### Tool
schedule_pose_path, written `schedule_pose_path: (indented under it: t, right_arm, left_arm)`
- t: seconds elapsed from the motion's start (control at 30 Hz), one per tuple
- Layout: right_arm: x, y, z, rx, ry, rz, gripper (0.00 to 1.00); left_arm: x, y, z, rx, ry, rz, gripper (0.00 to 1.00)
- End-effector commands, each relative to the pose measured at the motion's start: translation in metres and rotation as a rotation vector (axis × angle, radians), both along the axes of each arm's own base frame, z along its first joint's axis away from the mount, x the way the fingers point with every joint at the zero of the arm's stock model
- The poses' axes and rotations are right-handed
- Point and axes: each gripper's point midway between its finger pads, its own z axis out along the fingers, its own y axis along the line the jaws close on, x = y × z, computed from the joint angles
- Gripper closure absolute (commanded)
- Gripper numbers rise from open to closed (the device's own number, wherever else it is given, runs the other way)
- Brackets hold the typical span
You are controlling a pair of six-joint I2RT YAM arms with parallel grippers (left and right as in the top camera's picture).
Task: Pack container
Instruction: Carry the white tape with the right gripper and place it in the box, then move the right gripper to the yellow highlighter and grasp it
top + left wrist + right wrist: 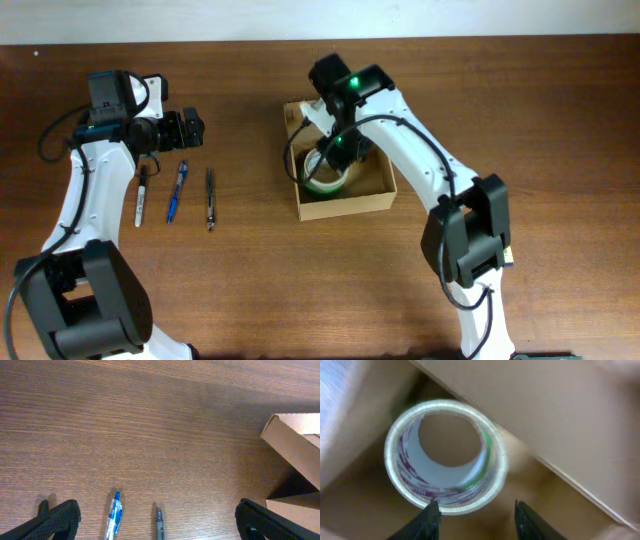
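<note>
The container (345,207) is an open tan cardboard box at the table's middle; it also shows in the left wrist view (295,445) and the right wrist view (555,415). A clear tape roll (325,180) lies inside it, seen close up in the right wrist view (440,491). My right gripper (335,152) is above the box, open (476,512); its left finger is above the roll's rim and nothing is between the fingers. My left gripper (195,128) is open wide (160,530) and empty, above the pens at the left.
Three pens lie side by side at the left: a black-and-white marker (141,195), a blue pen (177,190) (114,517) and a grey pen (210,198) (159,522). The box's flap runs along its back side.
</note>
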Motion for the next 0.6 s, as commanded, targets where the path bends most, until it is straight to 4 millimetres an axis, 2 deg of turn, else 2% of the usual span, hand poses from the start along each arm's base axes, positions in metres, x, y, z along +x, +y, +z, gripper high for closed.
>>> schedule_pose_path:
  t: [0.0, 0.1, 0.17, 0.23, 0.3, 0.37, 0.43, 0.5, 0.57]
  right_arm:
    - [0.014, -0.014, 0.125, 0.049, -0.302, -0.084, 0.52]
    - [0.004, -0.049, 0.19, 0.064, -0.452, -0.158, 0.5]
    - [-0.005, -0.08, 0.222, 0.095, -0.523, -0.228, 0.47]
    - [-0.013, -0.119, 0.242, 0.11, -0.588, -0.315, 0.44]
    - [-0.02, -0.161, 0.25, 0.107, -0.645, -0.408, 0.39]
    - [-0.03, -0.207, 0.247, 0.087, -0.693, -0.52, 0.32]
    - [-0.04, -0.245, 0.231, 0.058, -0.702, -0.617, 0.29]
    - [-0.051, -0.272, 0.202, 0.036, -0.652, -0.689, 0.29]
    - [-0.062, -0.292, 0.164, 0.007, -0.554, -0.746, 0.29]
  left_arm:
    - [0.003, -0.001, 0.002, 0.0, -0.01, -0.022, 0.01]
    - [0.003, -0.001, 0.002, 0.0, -0.01, -0.022, 0.01]
    - [0.003, -0.001, 0.002, 0.0, -0.011, -0.022, 0.01]
    - [0.003, -0.001, 0.002, 0.0, -0.01, -0.022, 0.01]
    - [0.003, -0.001, 0.002, 0.0, -0.01, -0.022, 0.01]
    - [0.003, -0.001, 0.002, 0.0, -0.01, -0.022, 0.01]
    - [0.003, -0.001, 0.002, 0.0, -0.01, -0.022, 0.01]
    - [0.003, -0.001, 0.002, 0.0, -0.011, -0.022, 0.01]
    - [0.003, -0.001, 0.002, 0.0, -0.01, -0.022, 0.01]
